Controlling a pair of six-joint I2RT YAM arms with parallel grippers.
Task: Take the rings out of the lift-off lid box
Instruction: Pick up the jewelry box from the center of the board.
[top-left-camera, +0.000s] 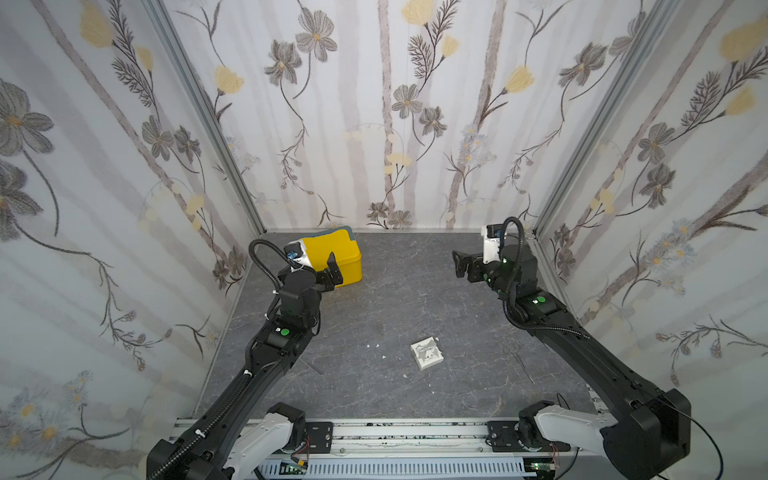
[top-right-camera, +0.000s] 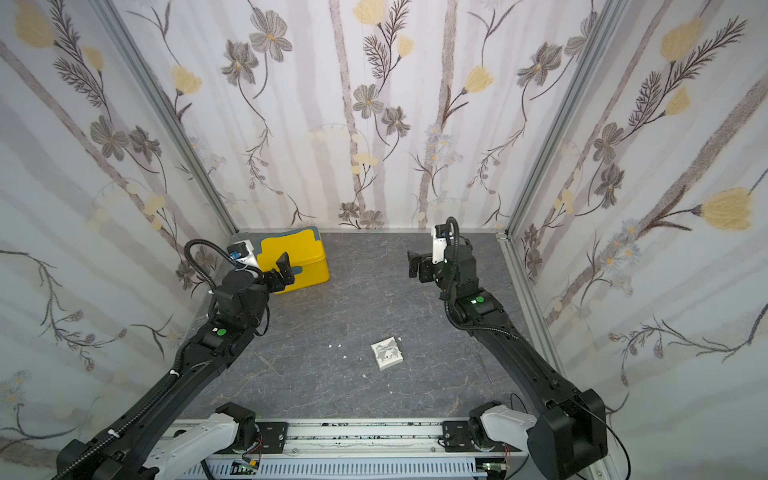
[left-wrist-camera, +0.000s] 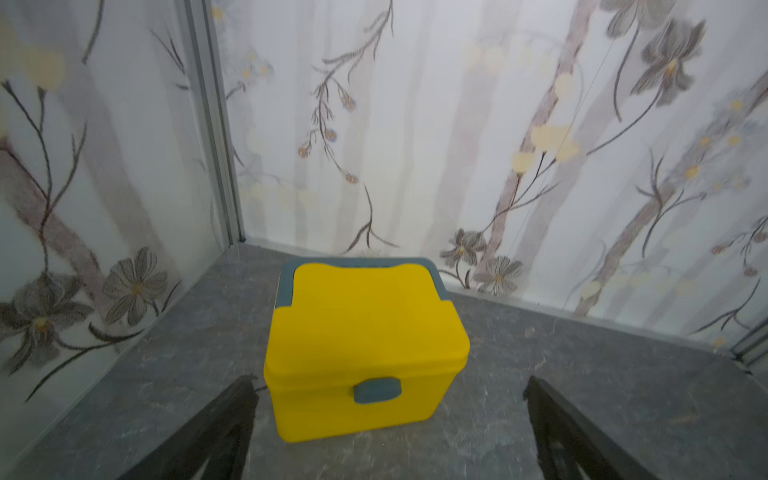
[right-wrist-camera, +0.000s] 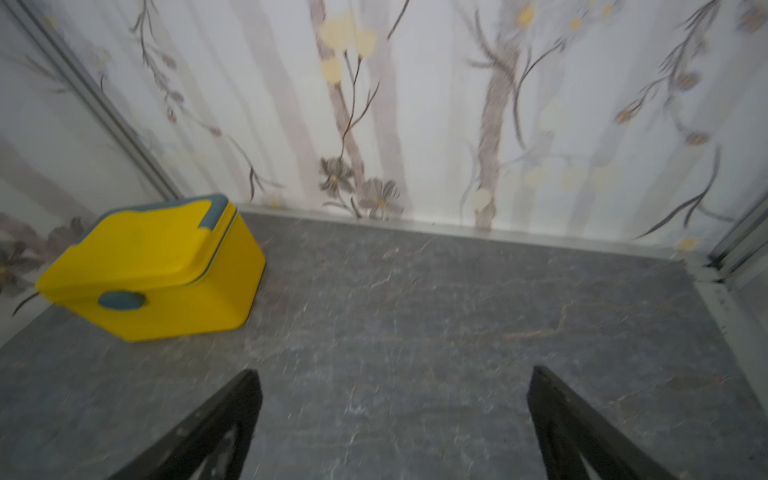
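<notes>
The lift-off lid box (top-left-camera: 427, 353) (top-right-camera: 387, 353) is a small white square box on the grey floor near the front centre, with its patterned lid on. The rings are hidden. My left gripper (top-left-camera: 332, 270) (top-right-camera: 282, 270) hangs open at the back left, just in front of a yellow box (top-left-camera: 336, 253). In the left wrist view the gripper (left-wrist-camera: 389, 380) holds nothing. My right gripper (top-left-camera: 461, 264) (top-right-camera: 413, 264) hangs open at the back right; in the right wrist view it (right-wrist-camera: 395, 370) is empty over bare floor. Both are far from the white box.
The yellow box (left-wrist-camera: 365, 340) (right-wrist-camera: 158, 266) with a grey latch stands closed in the back left corner. A thin metal tool (top-left-camera: 311, 366) lies by the left arm and small scissors (top-left-camera: 517, 361) by the right arm. White scraps (top-left-camera: 376, 345) dot the floor. Patterned walls enclose three sides.
</notes>
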